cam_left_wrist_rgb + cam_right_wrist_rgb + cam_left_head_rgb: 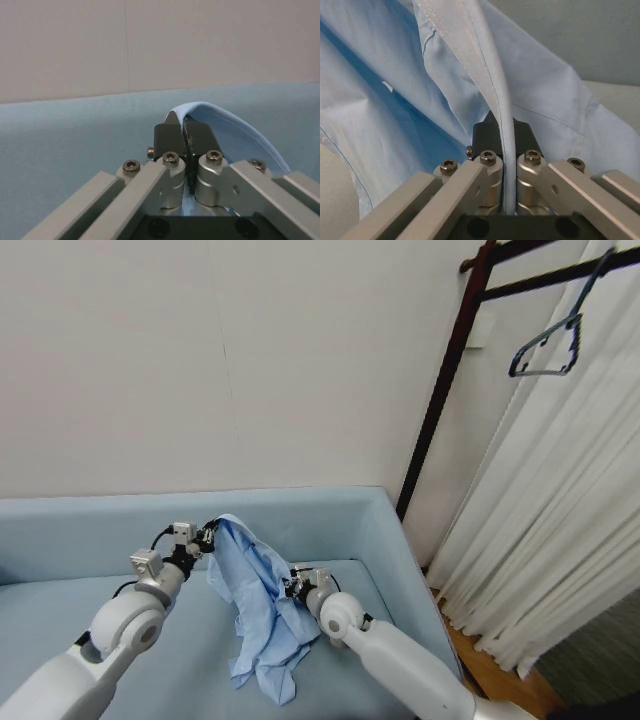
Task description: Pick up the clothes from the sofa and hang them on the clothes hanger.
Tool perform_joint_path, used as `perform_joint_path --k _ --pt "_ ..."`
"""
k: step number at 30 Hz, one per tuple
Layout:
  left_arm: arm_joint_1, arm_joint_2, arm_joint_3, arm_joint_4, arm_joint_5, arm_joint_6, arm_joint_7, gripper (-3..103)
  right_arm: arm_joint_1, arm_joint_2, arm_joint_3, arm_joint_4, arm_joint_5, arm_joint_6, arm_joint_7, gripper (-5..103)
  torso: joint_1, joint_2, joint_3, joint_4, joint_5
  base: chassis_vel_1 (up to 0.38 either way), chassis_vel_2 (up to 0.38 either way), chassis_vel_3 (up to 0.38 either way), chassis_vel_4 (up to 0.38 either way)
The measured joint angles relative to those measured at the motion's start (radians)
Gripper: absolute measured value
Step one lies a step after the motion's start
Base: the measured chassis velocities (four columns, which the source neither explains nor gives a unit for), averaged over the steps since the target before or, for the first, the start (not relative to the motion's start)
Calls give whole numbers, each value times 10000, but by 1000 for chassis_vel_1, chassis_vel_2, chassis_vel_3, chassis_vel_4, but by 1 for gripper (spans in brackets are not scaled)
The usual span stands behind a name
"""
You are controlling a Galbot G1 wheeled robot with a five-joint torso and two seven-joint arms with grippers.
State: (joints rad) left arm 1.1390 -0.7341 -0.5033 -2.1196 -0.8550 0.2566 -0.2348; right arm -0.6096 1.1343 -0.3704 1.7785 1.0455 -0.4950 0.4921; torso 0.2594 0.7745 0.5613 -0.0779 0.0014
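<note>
- Light blue cloth is pinched at its top edge by the left gripper [207, 536]. The left wrist view shows the fingers pressed together on a folded hem, just in front of the sofa backrest.
- The shirt [255, 600] hangs from that pinch point. Its long axis runs downward and slightly toward the robot's right, and its lower end lies bunched on the seat.
- The right gripper [290, 585] sits lower and to the right of the left one. It is clamped narrowly on a seam that passes straight between its fingers in the right wrist view. The garment is therefore held at two points, the left one higher.
- The clothes hanger [548, 345] hangs well apart from the shirt, above and far to the right. The right arm is judged the nearer of the two.
- The sofa [60, 530] is pale blue, soft and flat, and only the shirt lies on it.
- A plain white wall [200, 360] stands behind the sofa.
- The dark wooden rack [440, 390] rises beside the sofa's right end. The hanger is hooked on its lower bar.
- A white curtain [560, 520] drapes at the far right, close behind the hanger.
</note>
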Motion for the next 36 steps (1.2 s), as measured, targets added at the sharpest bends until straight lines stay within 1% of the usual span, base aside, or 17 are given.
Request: perform_joint_path --k 6,10,11,15,16,20,22,23,25,27,28,30,32,33,36 --pt "97 -144 30 116 -9 -8 -74 0 150 -373 61 454 -105 0 69 1 0 2 0 1 0 0 0 0 0" --pt "213 -191 -147 -23 -235 -21 -220 0 252 -757 293 1025 -319 7 92 1 0 1 0 0 1 0 0 0 0" --pt "213 -191 -147 -23 -235 -21 -220 0 252 -757 293 1025 -319 7 92 1 0 1 0 0 1 0 0 0 0" --pt "382 -172 -453 -433 -396 -58 -339 0 476 -1300 603 1826 -400 -30 101 1 0 2 0 0 1 0 0 0 0" --pt "382 -172 -453 -433 -396 -58 -339 0 476 -1300 603 1826 -400 -30 101 1 0 2 0 0 1 0 0 0 0" --pt "517 -57 -727 -1137 -580 -69 -507 0 914 -1993 939 2537 -270 -126 95 1 0 1 0 1 2 0 0 0 0" --pt "505 104 -890 -1584 -657 -69 -617 0 1312 -2532 1116 2874 52 -204 51 1 0 1 0 1 3 0 0 0 0" --pt "505 104 -890 -1584 -657 -69 -617 0 1312 -2532 1116 2874 52 -204 51 1 0 1 0 1 3 0 0 0 0" --pt "399 350 -1026 -2048 -696 -70 -649 0 1980 -3392 1280 3231 619 -279 -164 1 0 1 0 1 3 0 0 0 0" --pt "285 611 -1198 -2448 -864 -50 -685 0 2793 -4171 1340 3474 1102 -344 -552 1 0 1 0 -2 2 0 0 0 0" --pt "285 611 -1198 -2448 -864 -50 -685 0 2793 -4171 1340 3474 1102 -344 -552 1 0 1 0 -2 2 0 0 0 0" --pt "152 913 -1451 -2897 -1209 65 -738 0 3683 -4904 1348 3714 1668 -371 -992 1 0 1 0 0 3 0 0 0 0" --pt "146 1185 -1938 -3323 -1662 203 -752 0 4583 -5473 1351 3929 2429 -404 -1282 1 0 1 0 -3 1 0 0 0 0" --pt "146 1185 -1938 -3323 -1662 203 -752 0 4583 -5473 1351 3929 2429 -404 -1282 1 0 1 0 -3 1 0 0 0 0" --pt "531 1580 -3153 -3825 -2500 296 -695 0 5784 -6015 1393 4148 3474 -487 -1564 1 0 1 0 4 2 0 0 0 0"
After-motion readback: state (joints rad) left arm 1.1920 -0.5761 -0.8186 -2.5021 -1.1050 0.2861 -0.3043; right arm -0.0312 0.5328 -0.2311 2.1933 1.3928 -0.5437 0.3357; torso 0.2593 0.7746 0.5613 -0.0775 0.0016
